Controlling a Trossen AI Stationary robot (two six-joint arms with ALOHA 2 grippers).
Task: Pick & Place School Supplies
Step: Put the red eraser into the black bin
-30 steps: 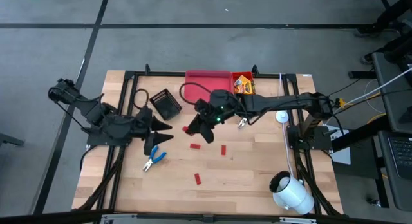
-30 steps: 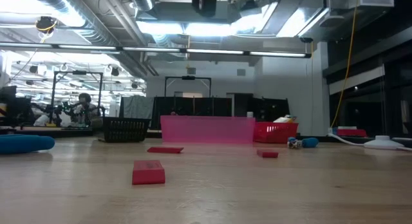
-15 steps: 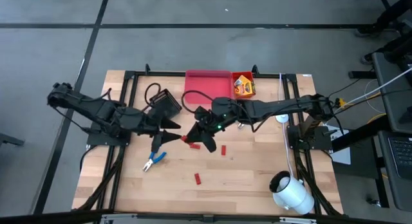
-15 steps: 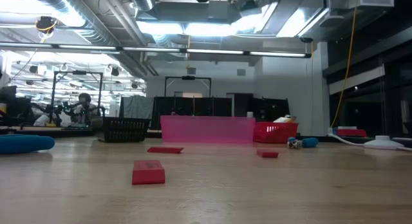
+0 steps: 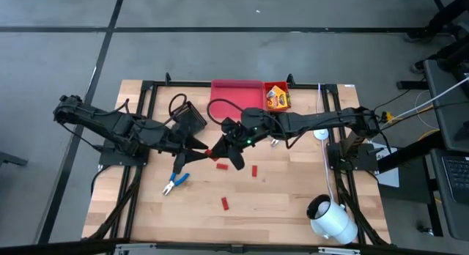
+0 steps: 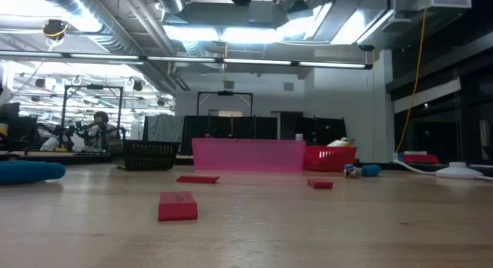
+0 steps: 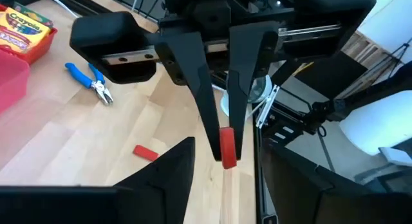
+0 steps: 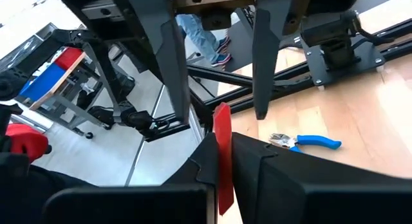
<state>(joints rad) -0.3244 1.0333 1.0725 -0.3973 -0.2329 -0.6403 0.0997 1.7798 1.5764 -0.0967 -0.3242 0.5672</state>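
Orange bin point(image 5: 276, 96) at table's point(image 5: 286, 204) 12 o'clock with crayon boxes point(image 5: 277, 100); pink bin point(image 5: 236, 94) beside. Mid-table, right end effector point(image 5: 215, 152) clamped on red piece point(image 5: 211, 152), left end effector point(image 5: 205, 147) spread around it. Workshop beyond

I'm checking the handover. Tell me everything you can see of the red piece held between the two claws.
The red piece is a small, flat, plain red rectangular block that looks like plastic or rubber. The right claw pinches one end between its fingertips, holding it in the air above the wooden table. The left claw stands open around the free end, and no contact shows.
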